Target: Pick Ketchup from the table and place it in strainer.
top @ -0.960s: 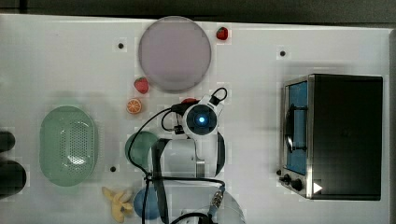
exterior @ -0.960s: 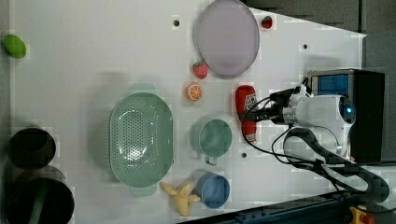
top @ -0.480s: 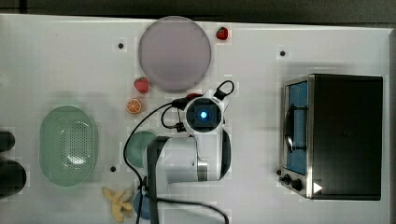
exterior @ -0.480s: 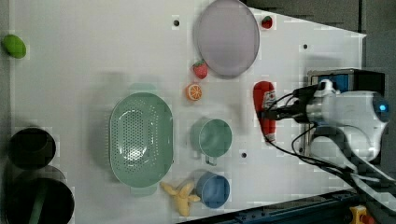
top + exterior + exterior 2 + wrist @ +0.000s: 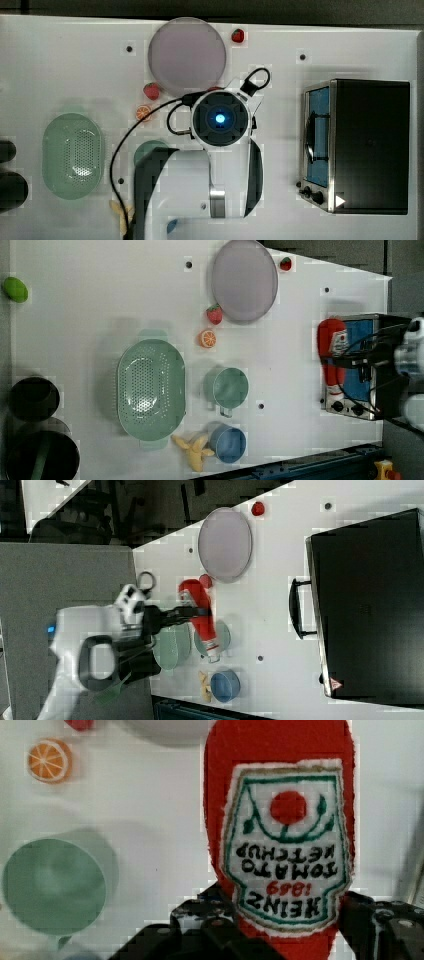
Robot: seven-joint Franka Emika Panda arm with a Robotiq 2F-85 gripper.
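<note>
My gripper (image 5: 192,612) is clamped around the ketchup (image 5: 199,614), holding it off the table (image 5: 100,305); in the right view the red bottle hangs left of centre, its cap end pointing toward the bottom of the frame, above a dark-green cup (image 5: 220,636). In the wrist view the ketchup's white label faces the camera and the black fingers (image 5: 367,920) press its sides near the lower edge.

The strainer (image 5: 150,386) sits well apart, at centre-left of the left view (nothing in it that I can see). Between it and the bottle in that view lie the dark-green cup (image 5: 229,387), an orange slice (image 5: 207,338) and a strawberry (image 5: 214,314). A blue cup (image 5: 229,443) and a banana (image 5: 192,450) rest just beside the strainer's lower end. A large pale round plate (image 5: 244,280) occupies the top centre, a black oven (image 5: 370,145) the top view's right.
</note>
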